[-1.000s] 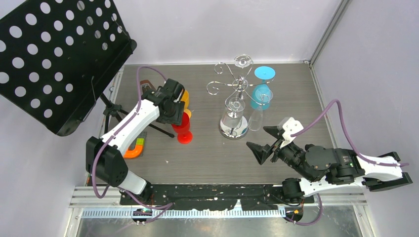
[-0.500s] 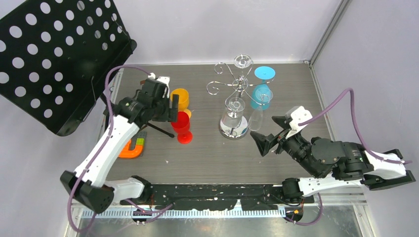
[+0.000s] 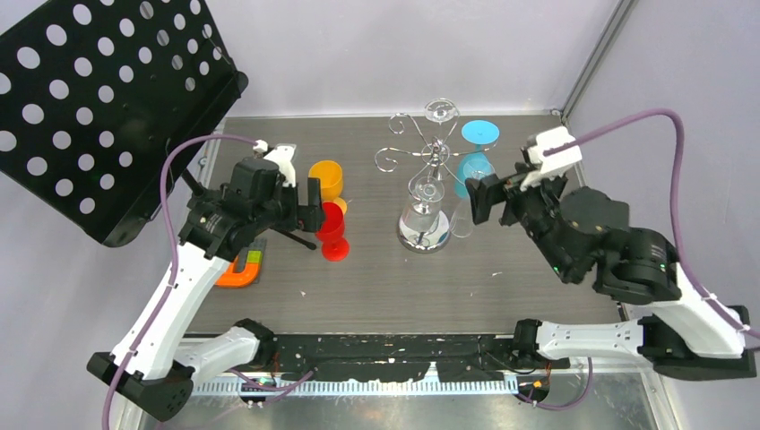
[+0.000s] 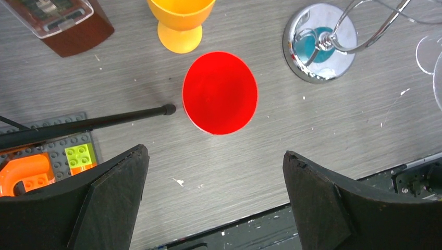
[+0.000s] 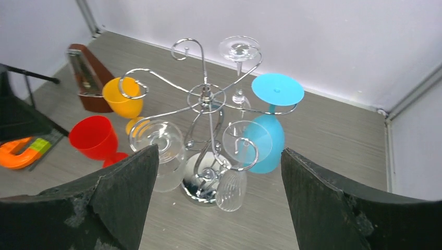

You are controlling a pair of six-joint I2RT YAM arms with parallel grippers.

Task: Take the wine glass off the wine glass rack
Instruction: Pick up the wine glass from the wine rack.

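Table (image 3: 502, 278): grey wood-grain top; carries all items.
Wine glass rack (image 5: 207, 96): upright at the table's rear centre, on its mirrored base.
Right gripper (image 5: 219, 156): fingers spread wide, empty, facing the rack from its right side.
Left gripper (image 4: 215, 153): fingers spread wide, empty, above the red glass (image 4: 220, 92), which stands upright left of the rack.
Blue wine glass (image 5: 266, 135): hangs inverted on the rack.
Clear wine glasses (image 5: 156, 140): hang inverted on other arms.
Orange glass (image 4: 180, 15): upright, just beside the red glass.

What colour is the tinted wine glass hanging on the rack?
Turquoise blue; the glass shows best in the right wrist view.
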